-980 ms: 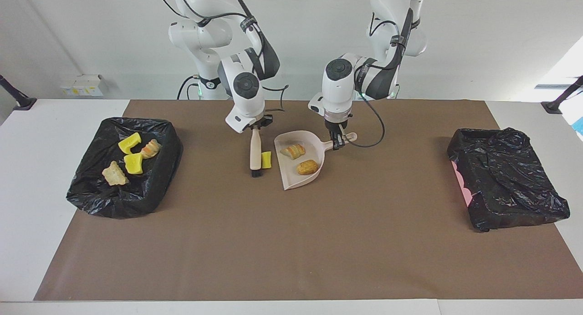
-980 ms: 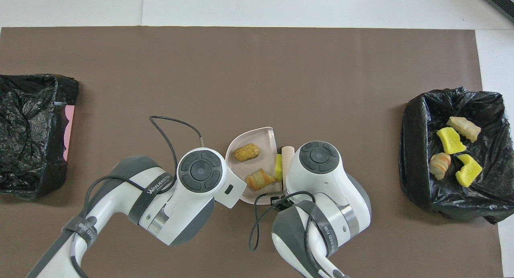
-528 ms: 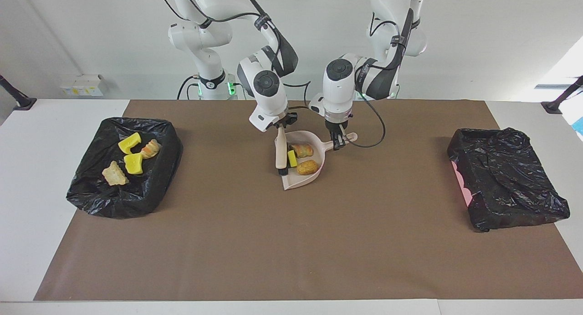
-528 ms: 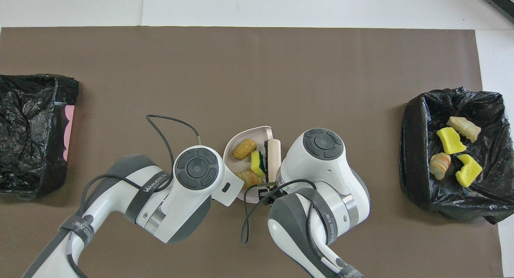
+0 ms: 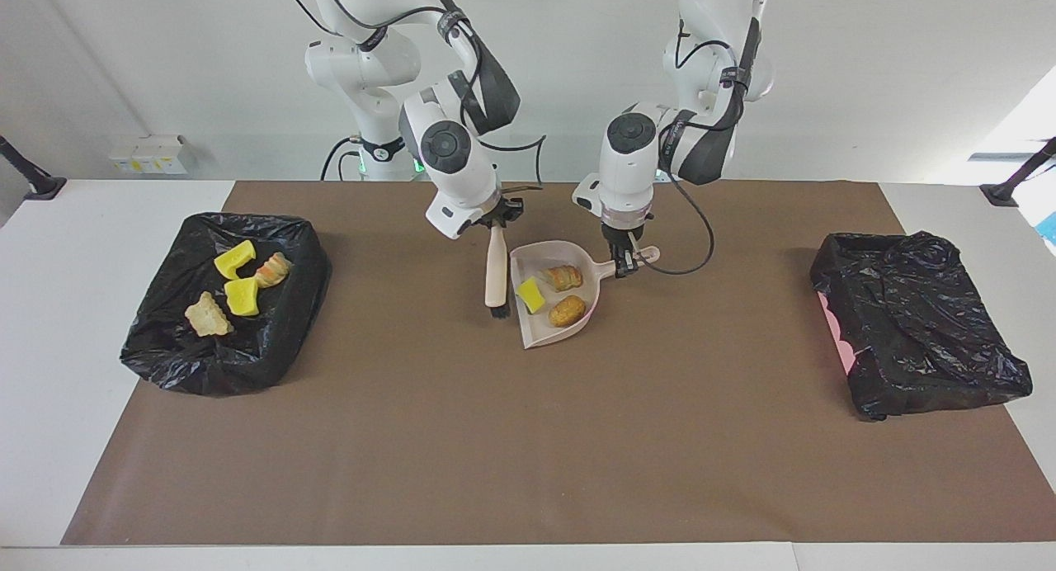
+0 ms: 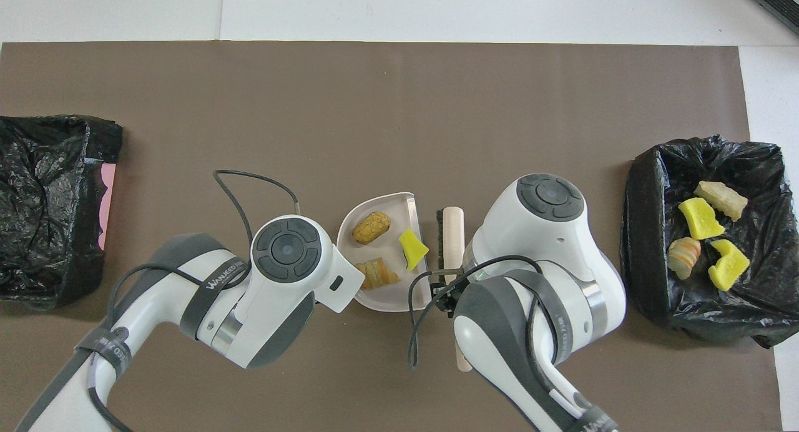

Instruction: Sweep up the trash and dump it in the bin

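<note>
Surface: brown paper mat [image 5: 528, 439] spread over white table [image 5: 49, 373].
Room: plain white wall [image 5: 866, 68].
Right gripper [image 5: 499, 218]: clamped on cream-handled brush [image 5: 495, 272], beside beige plastic dustpan [image 5: 540, 330].
Left gripper [image 5: 625, 260]: clamped on dustpan handle.

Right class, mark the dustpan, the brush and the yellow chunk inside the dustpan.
dustpan [image 5: 538, 330], facing view, bare floor near its open lip
brush [image 5: 496, 276], facing view, mid handle
yellow chunk [image 6: 412, 248], overhead view, its centre

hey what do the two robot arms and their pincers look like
Both arms are glossy white, with rounded shells and dark grey bands at the joints. Each wrist carries a round grey cap, and a thin black cable loops from the wrist. Grey lettering runs along the forearms. The left pincer and right pincer are small, black and two-fingered.
</note>
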Action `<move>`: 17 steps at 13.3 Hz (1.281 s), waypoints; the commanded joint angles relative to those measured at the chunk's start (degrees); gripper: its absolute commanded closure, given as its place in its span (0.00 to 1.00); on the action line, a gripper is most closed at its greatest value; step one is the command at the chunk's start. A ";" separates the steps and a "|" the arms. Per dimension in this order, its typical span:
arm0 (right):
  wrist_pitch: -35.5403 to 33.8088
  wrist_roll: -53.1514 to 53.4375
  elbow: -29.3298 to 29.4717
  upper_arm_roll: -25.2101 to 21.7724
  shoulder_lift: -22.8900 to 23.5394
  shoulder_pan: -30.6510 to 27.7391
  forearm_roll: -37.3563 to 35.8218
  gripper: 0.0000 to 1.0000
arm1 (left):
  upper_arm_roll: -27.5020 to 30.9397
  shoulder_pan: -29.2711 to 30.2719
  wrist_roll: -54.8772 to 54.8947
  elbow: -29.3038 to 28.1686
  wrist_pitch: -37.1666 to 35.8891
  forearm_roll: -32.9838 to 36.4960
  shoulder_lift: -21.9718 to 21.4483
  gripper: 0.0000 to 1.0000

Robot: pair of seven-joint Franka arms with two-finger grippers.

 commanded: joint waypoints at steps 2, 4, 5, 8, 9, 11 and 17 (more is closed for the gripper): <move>-1.47 -0.38 -1.40 0.74 -3.08 0.64 -2.59 1.00 | -0.23 3.13 6.56 -0.68 0.19 -2.47 -1.74 1.00; -1.39 0.06 -3.16 0.83 -4.84 3.09 -2.50 1.00 | -0.06 5.70 12.45 -0.76 -1.13 -4.41 -4.28 1.00; -1.47 1.28 -4.04 0.83 -5.80 3.97 -2.50 1.00 | 0.12 7.01 15.52 -0.76 -1.66 -4.68 -5.51 1.00; -1.65 3.74 -6.15 0.92 -8.53 8.27 -2.06 1.00 | 0.04 14.37 22.82 -0.85 -5.08 -4.77 -10.70 1.00; -1.65 6.45 -6.24 0.92 -8.45 10.64 -2.06 1.00 | 0.21 16.84 25.29 -0.85 -5.79 -4.77 -12.02 1.00; -0.16 12.52 -6.59 0.92 -7.57 15.22 -1.89 1.00 | 0.65 24.30 34.48 -0.50 -5.88 -6.07 -13.69 1.00; 10.54 22.29 -6.95 0.92 -0.91 24.10 -0.21 1.00 | 0.91 45.66 51.04 6.52 -13.61 -14.07 -13.53 1.00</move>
